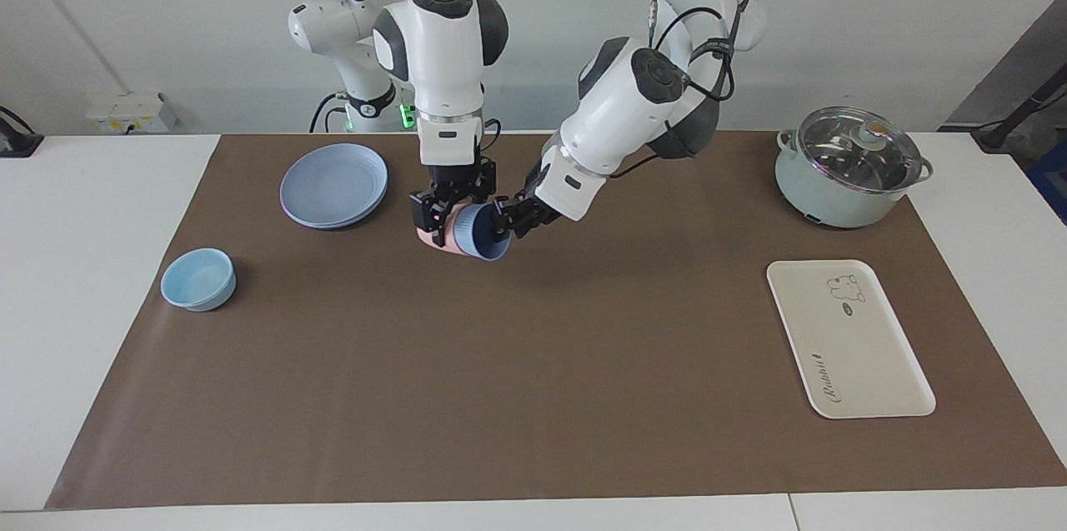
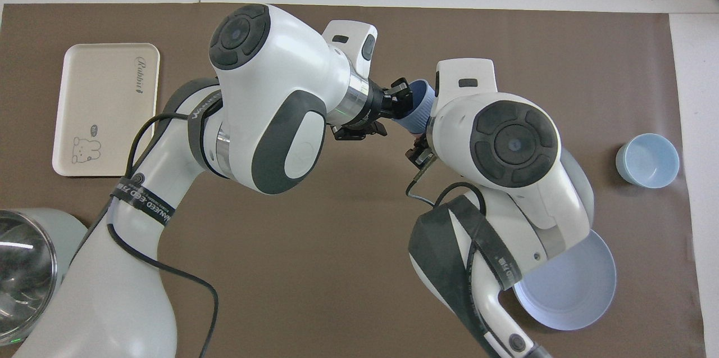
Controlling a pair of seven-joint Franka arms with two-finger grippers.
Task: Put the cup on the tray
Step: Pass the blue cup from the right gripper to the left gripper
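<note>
Mid-handover above the brown mat | right gripper [image 1: 440, 218] jaws clamp stacked pink cup [image 1: 432, 237] and cup [image 1: 477, 232] | left gripper [image 1: 505, 218] jaws at cup's rim, grip unclear | next: pull cup free, carry to tray [image 1: 867, 373]

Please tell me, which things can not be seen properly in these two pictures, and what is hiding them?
- Pink cup: overhead view, hidden under the right arm.
- Plate: overhead view, partly covered by that arm.
- Pot: overhead view, cut off by the picture's edge.
- Whether the left gripper grips the blue cup: unclear in both views, because they overlap.
</note>
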